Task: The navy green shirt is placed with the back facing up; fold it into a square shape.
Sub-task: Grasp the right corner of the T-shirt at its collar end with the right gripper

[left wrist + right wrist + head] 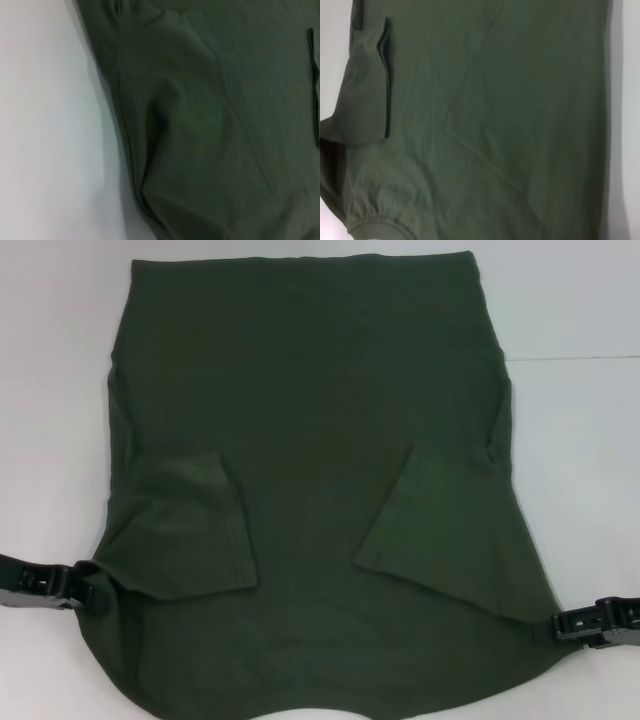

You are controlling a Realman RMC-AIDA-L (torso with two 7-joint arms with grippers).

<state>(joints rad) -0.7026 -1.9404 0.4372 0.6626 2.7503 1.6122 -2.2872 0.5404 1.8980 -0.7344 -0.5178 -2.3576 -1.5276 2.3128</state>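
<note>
Green shirt point(310, 390), one, two sleeves folded inward; two tools, left point(92, 590), right point(548, 628), each pinching its edge.

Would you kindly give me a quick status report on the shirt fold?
Left hand and right hand at shirt's near side edges. Both sleeves folded in, body flat on white table. Nothing in the way.

Only the robot's two grippers are showing, both in the head view. The left gripper point(95, 590) is appearing as a glossy black, blocky assembly of angular plates with pale highlights along its edges. The right gripper point(560, 625) is looking much the same: black, segmented, with a small lighter patch on its body. The wrist views are showing nothing of the robot itself.
</note>
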